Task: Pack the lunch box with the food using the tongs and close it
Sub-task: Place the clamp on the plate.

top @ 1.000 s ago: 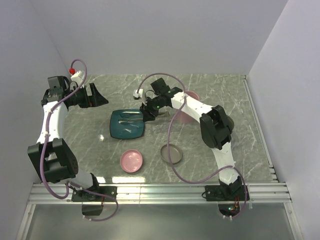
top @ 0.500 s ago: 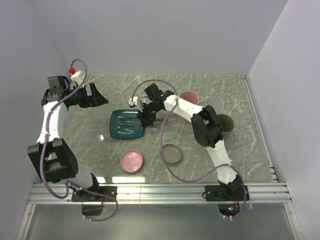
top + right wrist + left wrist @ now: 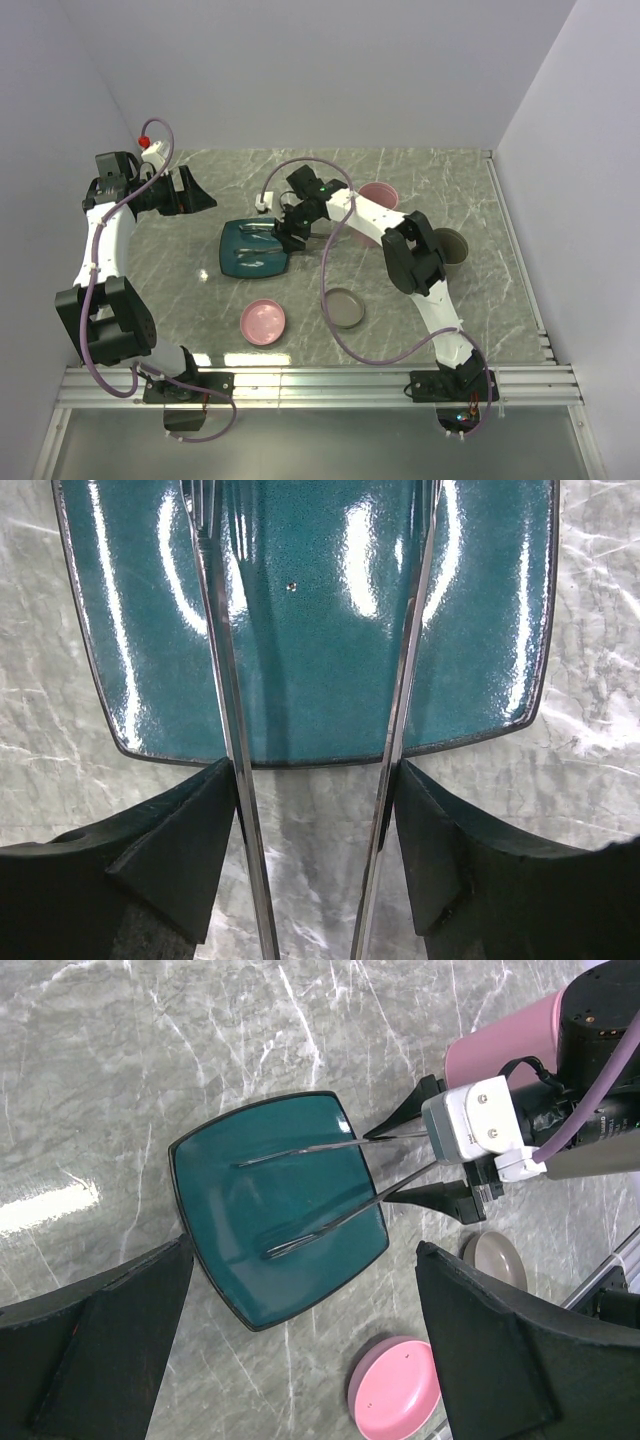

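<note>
- Our right gripper [image 3: 290, 228] has edged left; it clamps the tongs [image 3: 350, 1210], spread over the teal plate [image 3: 240, 1285].
- Our left gripper [image 3: 195, 192] gapes wide, empty.
- We should squeeze evenly, keeping tips level.

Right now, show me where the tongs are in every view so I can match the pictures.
Top external: tongs left of centre, over the plate's far half.
Left wrist: tongs at centre, two arms reaching in from the right over the plate.
Right wrist: tongs, two arms running up from the bottom edge over the plate.
Shared landmark: the teal plate.
</note>
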Motion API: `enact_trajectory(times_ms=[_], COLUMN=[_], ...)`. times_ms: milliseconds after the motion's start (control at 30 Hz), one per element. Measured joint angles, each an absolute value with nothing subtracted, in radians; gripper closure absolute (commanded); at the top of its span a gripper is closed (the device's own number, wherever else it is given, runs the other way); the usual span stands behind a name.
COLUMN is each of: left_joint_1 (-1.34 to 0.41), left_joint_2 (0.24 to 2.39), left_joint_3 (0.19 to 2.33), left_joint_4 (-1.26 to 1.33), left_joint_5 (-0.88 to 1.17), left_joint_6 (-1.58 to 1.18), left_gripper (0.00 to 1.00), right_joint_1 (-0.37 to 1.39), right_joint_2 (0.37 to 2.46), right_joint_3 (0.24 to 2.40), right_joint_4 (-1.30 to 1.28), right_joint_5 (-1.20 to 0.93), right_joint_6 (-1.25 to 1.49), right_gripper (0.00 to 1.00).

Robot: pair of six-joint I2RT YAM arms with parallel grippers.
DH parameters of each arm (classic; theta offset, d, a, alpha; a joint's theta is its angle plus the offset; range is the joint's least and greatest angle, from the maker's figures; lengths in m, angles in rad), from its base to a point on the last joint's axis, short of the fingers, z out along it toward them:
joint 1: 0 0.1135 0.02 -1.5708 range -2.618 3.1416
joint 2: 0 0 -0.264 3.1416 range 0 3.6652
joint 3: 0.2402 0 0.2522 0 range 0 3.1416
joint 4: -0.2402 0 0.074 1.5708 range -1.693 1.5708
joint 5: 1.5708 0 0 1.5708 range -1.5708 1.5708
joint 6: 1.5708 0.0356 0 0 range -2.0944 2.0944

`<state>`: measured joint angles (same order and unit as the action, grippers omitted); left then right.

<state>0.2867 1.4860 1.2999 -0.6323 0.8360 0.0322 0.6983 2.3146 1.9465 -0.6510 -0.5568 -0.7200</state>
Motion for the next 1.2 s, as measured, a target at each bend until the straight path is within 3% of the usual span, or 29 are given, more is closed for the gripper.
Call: enact_trajectory(times_ms=[300, 600, 1200], left_joint_1=[0.287, 0.287, 0.287], left_joint_2=[1.486, 1.493, 1.505], left_joint_3=[1.3, 1.3, 1.309], left_joint_4=[-0.634, -0.636, -0.636], left_joint_5=[0.836, 0.835, 0.836], left_joint_6=[0.033, 0.033, 0.033], left_gripper=[0.01, 0.0, 0.01], right_joint_1=[0.72, 0.737, 0.739], right_joint_2=[2.315, 2.315, 2.315], right_joint_3=[1.946, 1.946, 1.958], right_joint_4=[-0.661, -0.668, -0.662], right_joint_5=[-0.54, -0.519, -0.505], right_joint_6=[-0.731, -0.734, -0.728], right_gripper=[0.29, 0.17, 0.08])
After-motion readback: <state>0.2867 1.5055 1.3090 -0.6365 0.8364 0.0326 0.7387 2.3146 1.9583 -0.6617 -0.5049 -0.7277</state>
